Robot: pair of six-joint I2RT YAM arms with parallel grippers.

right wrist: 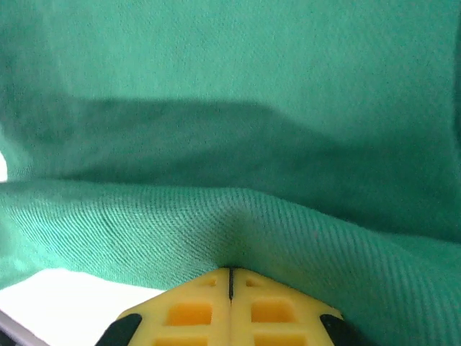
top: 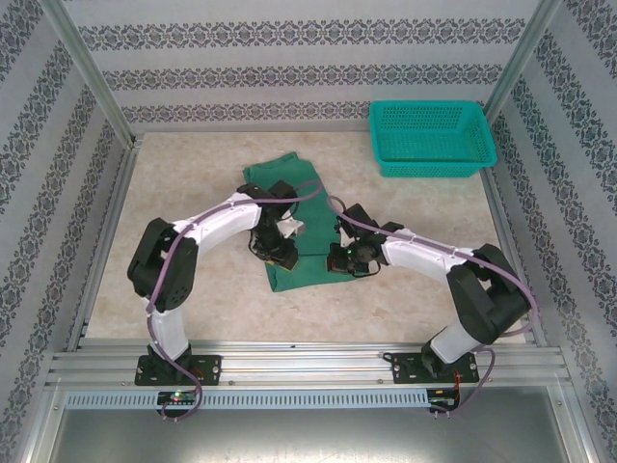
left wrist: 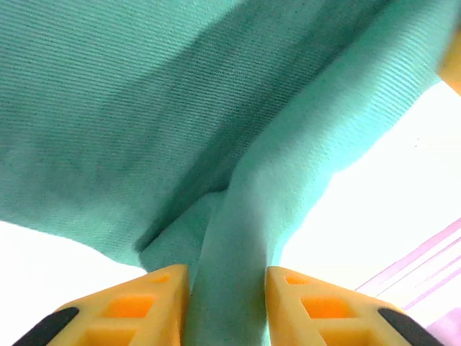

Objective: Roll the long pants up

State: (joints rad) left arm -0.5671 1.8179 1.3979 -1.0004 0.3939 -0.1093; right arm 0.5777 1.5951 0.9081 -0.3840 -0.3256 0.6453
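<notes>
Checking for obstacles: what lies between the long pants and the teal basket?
Bare table separates the long pants from the basket, as the top view shows.

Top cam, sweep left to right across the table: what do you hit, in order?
left claw → right claw → teal basket. The long pants lie under both claws, so they have no clear slot in the order.

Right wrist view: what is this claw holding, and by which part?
The right claw pinches the long pants by a raised fold of cloth.
</notes>
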